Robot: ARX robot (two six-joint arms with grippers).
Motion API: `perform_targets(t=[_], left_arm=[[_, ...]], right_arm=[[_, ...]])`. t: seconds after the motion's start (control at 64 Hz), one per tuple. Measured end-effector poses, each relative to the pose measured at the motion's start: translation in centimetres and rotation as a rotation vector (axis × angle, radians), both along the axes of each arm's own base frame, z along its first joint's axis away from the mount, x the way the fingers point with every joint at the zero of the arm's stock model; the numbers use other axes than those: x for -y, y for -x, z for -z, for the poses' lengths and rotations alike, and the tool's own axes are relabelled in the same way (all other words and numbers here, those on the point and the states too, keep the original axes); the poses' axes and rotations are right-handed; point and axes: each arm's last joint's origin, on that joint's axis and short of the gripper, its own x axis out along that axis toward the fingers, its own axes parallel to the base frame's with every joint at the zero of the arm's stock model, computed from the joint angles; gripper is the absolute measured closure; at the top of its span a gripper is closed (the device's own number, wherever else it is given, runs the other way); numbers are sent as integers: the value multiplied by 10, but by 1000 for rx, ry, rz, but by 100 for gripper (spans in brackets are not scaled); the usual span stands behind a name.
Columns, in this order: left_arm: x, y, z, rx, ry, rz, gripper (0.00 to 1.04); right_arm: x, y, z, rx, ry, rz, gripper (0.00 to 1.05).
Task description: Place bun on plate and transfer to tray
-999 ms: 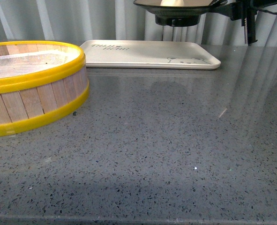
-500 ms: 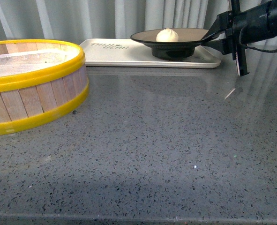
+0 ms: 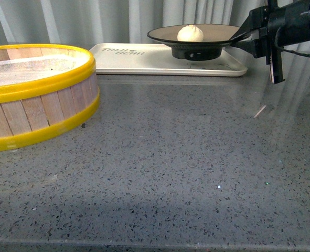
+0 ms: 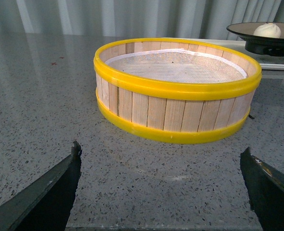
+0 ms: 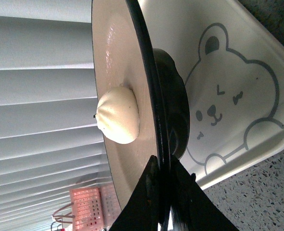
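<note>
Your right gripper [image 3: 245, 38] pinches plate [image 3: 165, 34] rim, level, so bun [image 3: 190, 33] sits centred. Foot over tray [image 3: 139, 62], contact unclear. Left gripper [image 4: 161, 166] spread apart, idle.

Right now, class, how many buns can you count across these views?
1. The bun sits on the plate, which the right claw grips over the tray. The steamer basket holds none.

A yellow-rimmed wooden steamer basket [image 3: 39, 105] sits on a speckled grey countertop [image 3: 186, 157].
</note>
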Motion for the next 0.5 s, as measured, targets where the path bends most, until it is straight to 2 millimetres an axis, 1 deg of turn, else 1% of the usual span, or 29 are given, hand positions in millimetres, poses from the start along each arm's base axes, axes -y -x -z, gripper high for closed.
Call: perform_targets(t=[0.203,0.5], left_arm=[[0,0,0,0,0,0,7],[0,0,0,0,0,0,7]], right_arm=[[6,0,1,-6,-5,14,102],[7,2,8,-25,-4,17,102]])
